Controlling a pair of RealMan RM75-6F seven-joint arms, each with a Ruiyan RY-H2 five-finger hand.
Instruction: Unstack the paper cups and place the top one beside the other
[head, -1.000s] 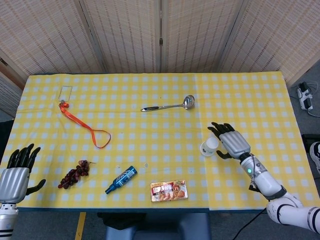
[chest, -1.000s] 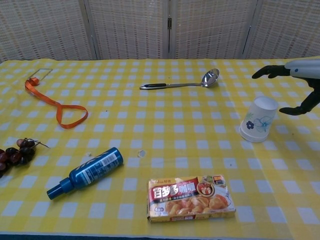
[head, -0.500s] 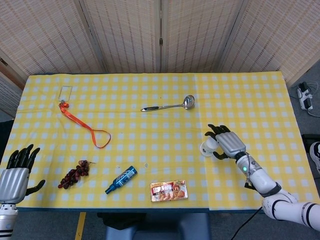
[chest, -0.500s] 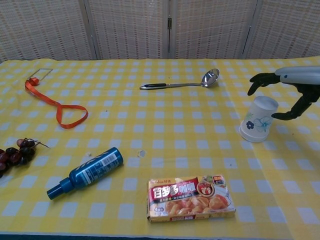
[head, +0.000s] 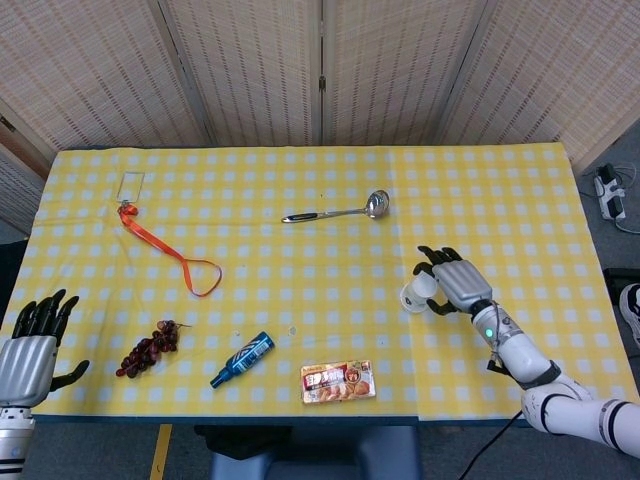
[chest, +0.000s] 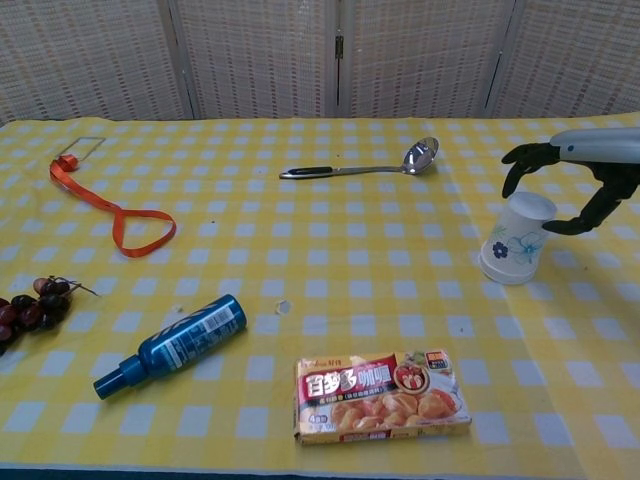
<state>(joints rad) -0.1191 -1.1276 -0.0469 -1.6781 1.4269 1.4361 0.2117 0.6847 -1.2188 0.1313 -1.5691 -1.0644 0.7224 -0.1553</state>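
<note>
The stacked paper cups (chest: 517, 240), white with a blue flower print, stand upside down and slightly tilted on the right side of the yellow checked tablecloth (head: 300, 200); they also show as the cups (head: 417, 293) in the head view. My right hand (chest: 600, 148) arches over the top of the stack, its fingers curved down on one side and the thumb on the other, close to the cup but not plainly gripping it. From the head view, that right hand (head: 456, 284) covers the stack's right side. My left hand (head: 30, 352) hovers empty, fingers spread, at the table's near left corner.
A food box (chest: 382, 396) lies near the front edge, with a blue bottle (chest: 172, 344) on its side to its left. Grapes (head: 148, 349) sit close to my left hand. An orange ribbon (chest: 110, 212) and a metal ladle (chest: 362, 166) lie further back.
My right hand has moved in over the cup stack and its fingers have curled down around the top. The cups and my left hand have stayed put.
</note>
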